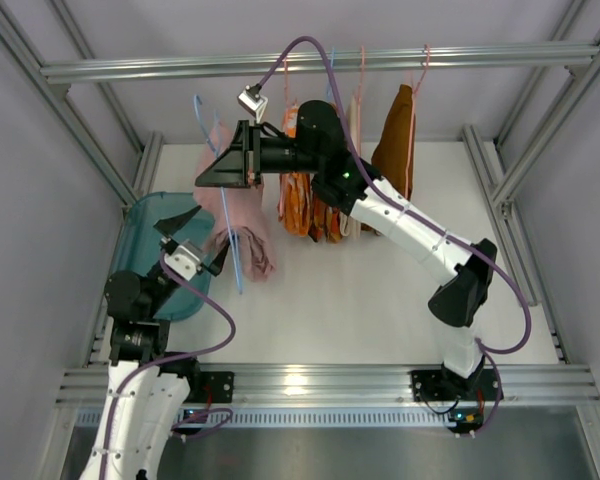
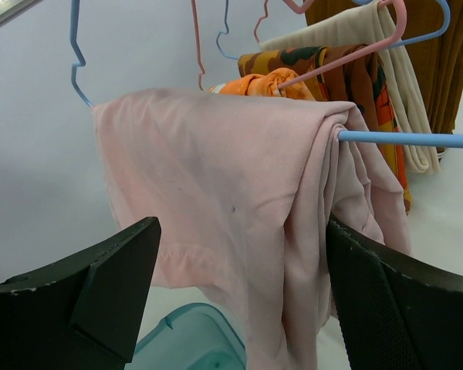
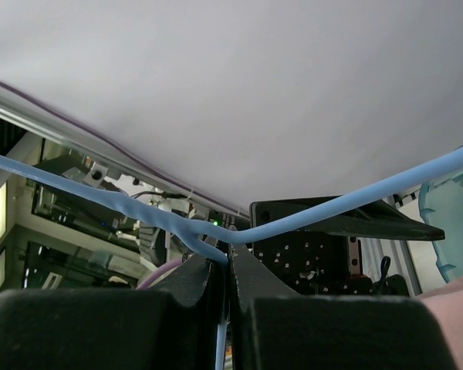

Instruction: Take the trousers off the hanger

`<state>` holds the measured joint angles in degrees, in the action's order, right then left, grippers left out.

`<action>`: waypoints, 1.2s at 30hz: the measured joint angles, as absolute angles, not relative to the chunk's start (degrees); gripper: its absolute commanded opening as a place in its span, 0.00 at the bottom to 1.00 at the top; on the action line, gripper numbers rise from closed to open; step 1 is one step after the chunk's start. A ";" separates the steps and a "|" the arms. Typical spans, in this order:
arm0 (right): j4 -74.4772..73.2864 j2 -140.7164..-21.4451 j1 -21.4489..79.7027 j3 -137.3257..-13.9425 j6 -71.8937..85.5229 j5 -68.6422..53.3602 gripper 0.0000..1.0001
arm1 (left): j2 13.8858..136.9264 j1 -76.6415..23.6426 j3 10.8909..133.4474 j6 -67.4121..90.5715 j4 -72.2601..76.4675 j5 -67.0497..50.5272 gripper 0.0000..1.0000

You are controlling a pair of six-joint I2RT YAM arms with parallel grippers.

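The pale pink trousers [image 1: 238, 212] hang folded over the bar of a blue hanger [image 1: 226, 215]; they fill the left wrist view [image 2: 231, 185], draped over the blue bar [image 2: 417, 139]. My right gripper [image 1: 215, 170] is shut on the blue hanger's wire [image 3: 170, 220] near its neck, its jaws pressed together [image 3: 228, 266]. My left gripper [image 1: 200, 237] is open and empty, its fingers [image 2: 100, 285] spread either side of the trousers' lower part [image 2: 243, 297], not touching. The patterned orange garment hangs bunched on a pink hanger behind.
A teal bin [image 1: 145, 250] sits below my left gripper and shows in the left wrist view [image 2: 193, 339]. A patterned orange garment [image 2: 347, 69], a cream cloth [image 2: 393, 85] and a brown garment [image 1: 395, 150] hang from the rail [image 1: 310, 65]. Frame posts stand on both sides.
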<state>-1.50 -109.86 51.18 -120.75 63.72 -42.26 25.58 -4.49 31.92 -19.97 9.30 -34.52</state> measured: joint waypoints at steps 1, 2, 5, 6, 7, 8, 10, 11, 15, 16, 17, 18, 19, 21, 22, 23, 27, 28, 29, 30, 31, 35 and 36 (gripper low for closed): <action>-1.50 -109.86 51.18 -120.75 63.72 -42.33 0.00 | 25.47 -4.49 31.86 -20.21 8.95 -34.61 0.89; -1.50 -109.86 51.18 -120.75 63.72 -42.37 0.00 | 25.36 -4.49 31.75 -20.56 8.56 -34.59 0.89; -1.50 -109.86 51.18 -120.75 63.72 -42.41 0.00 | 25.30 -4.49 31.64 -21.08 8.40 -34.39 0.88; -1.50 -109.86 51.18 -120.75 63.72 -42.41 0.00 | 25.30 -4.49 31.64 -21.15 8.40 -34.22 0.88; -1.50 -109.86 51.18 -120.75 63.75 -42.41 0.00 | 25.34 -4.49 31.62 -21.15 8.45 -34.09 0.88; -1.50 -109.86 51.18 -120.75 63.81 -42.41 0.00 | 25.41 -4.49 31.62 -21.15 8.49 -34.02 0.88; -1.45 -109.86 51.20 -120.75 64.12 -42.41 0.00 | 25.71 -4.49 31.62 -20.93 8.80 -34.02 0.87; -1.43 -109.86 51.22 -120.75 64.20 -42.44 0.00 | 26.09 -4.49 31.62 -20.78 9.23 -34.04 0.86; -1.28 -109.86 51.37 -120.75 64.58 -42.52 0.00 | 28.95 -4.49 31.66 -18.02 11.66 -33.95 0.79; -1.28 -109.86 51.40 -120.75 64.58 -42.50 0.00 | 29.93 -4.49 31.73 -17.08 12.36 -33.87 0.77; -1.26 -109.86 51.44 -120.75 64.55 -42.48 0.00 | 30.85 -4.49 31.75 -16.25 13.10 -33.80 0.74; -1.23 -109.86 51.48 -120.75 64.55 -42.44 0.00 | 31.66 -4.49 31.86 -15.38 13.67 -33.76 0.70; -1.21 -109.86 51.51 -120.75 64.55 -42.37 0.00 | 32.21 -4.49 31.92 -14.66 14.04 -33.76 0.61; -1.15 -109.86 51.53 -120.75 64.55 -42.28 0.00 | 32.58 -4.49 32.01 -13.45 14.55 -33.76 0.49; -1.06 -109.86 51.53 -120.75 64.55 -42.17 0.00 | 32.62 -4.49 32.05 -13.08 14.61 -33.74 0.39; -0.93 -109.86 51.53 -120.75 64.55 -42.09 0.00 | 32.56 -4.49 32.10 -12.71 14.59 -33.76 0.34; -0.78 -109.86 51.46 -120.75 64.53 -42.06 0.00 | 31.03 -4.49 32.53 -11.68 14.20 -33.82 0.16; -0.78 -109.86 51.44 -120.75 64.51 -42.06 0.00 | 30.50 -4.49 32.93 -11.38 13.65 -33.85 0.10; -0.80 -109.86 51.27 -120.75 64.47 -42.11 0.00 | 30.11 -4.49 33.43 -10.92 12.97 -33.82 0.00; -0.80 -109.86 51.20 -120.75 64.27 -42.11 0.00 | 29.71 -4.49 34.15 -10.26 12.08 -33.82 0.00; -0.80 -109.86 51.11 -120.73 64.07 -42.11 0.00 | 29.45 -4.49 35.05 -9.87 11.29 -33.78 0.00; -0.40 -109.60 50.54 -119.20 62.81 -42.11 0.00 | 28.47 -4.49 39.22 -6.39 7.27 -33.10 0.00; -0.43 -109.49 50.43 -118.69 62.43 -42.11 0.00 | 28.21 -4.49 40.36 -5.28 6.13 -32.71 0.00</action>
